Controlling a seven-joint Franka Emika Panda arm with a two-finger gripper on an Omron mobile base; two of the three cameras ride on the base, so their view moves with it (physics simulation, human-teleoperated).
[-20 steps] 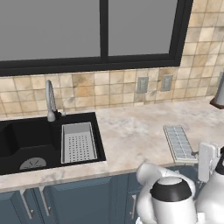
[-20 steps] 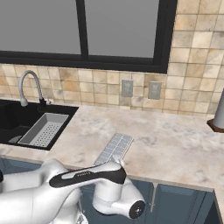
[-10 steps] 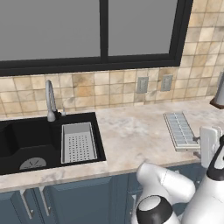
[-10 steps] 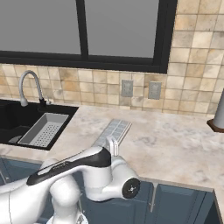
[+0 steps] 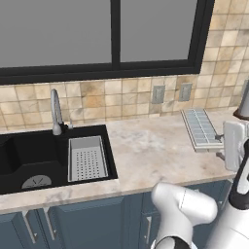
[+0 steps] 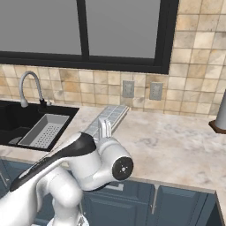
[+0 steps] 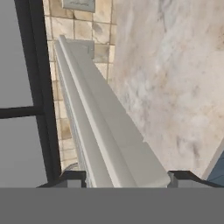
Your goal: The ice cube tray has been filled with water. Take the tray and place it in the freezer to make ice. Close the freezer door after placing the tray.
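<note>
One step is in hand: from the sink (image 5: 29,155) rightwards, we see the ice tray (image 5: 200,128) above the counter (image 5: 151,151), our claw (image 7: 124,178) pinching its near edge. Next we must carry it level, we judge, not spilling water.

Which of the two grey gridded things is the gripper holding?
The flat light-grey ice cube tray with pale-blue cells, clamped at its near edge by the gripper. The perforated grey strainer basket sits untouched in the black sink.

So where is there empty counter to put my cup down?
Bare marble lies between the sink and the ice cube tray, and from the tray right to the dark-based thing by the wall. The strainer basket crowds the sink.
</note>
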